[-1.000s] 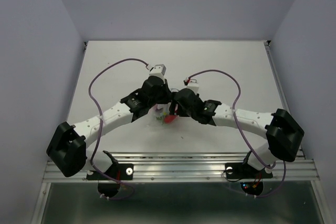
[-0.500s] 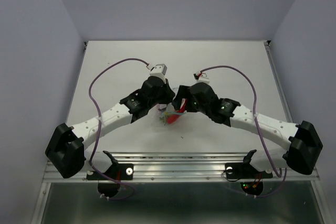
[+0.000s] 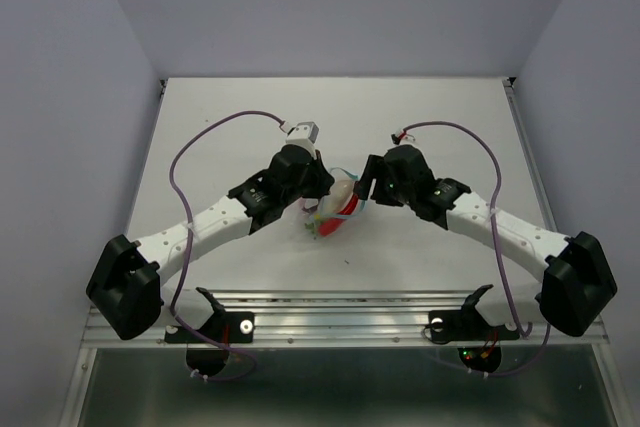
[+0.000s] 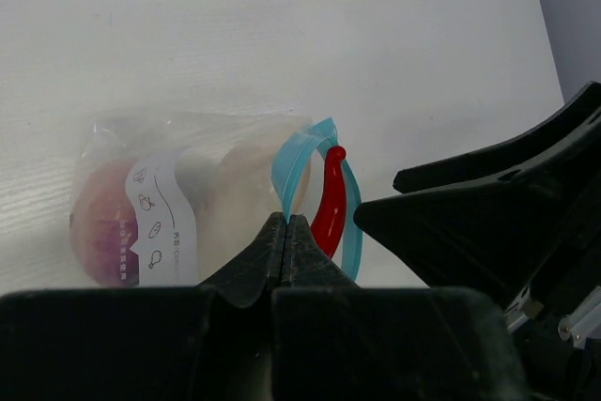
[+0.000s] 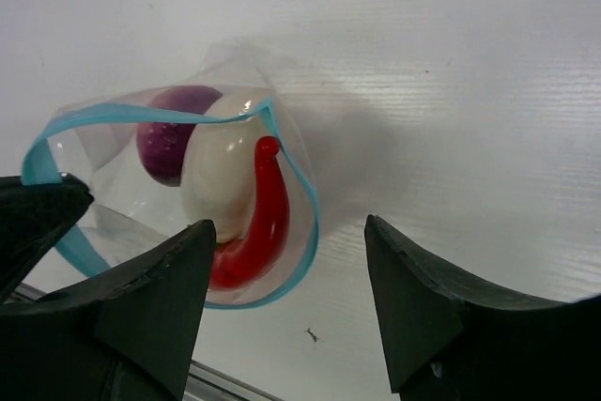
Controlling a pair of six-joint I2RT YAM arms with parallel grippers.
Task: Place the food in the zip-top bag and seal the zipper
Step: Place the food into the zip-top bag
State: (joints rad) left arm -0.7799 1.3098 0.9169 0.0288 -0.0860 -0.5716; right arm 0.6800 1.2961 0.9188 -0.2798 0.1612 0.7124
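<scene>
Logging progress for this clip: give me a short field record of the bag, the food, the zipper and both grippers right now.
zip-top bag: mouth gaping open, held at its edge
onion: inside the bag, farthest from the mouth
radish: inside, in the middle
chili: inside, nearest the mouth
zipper: unsealed, its two sides bowed apart
left gripper: shut on the zipper at the mouth
right gripper: open, holding nothing, facing the bag mouth
left to do: seal the zipper
</scene>
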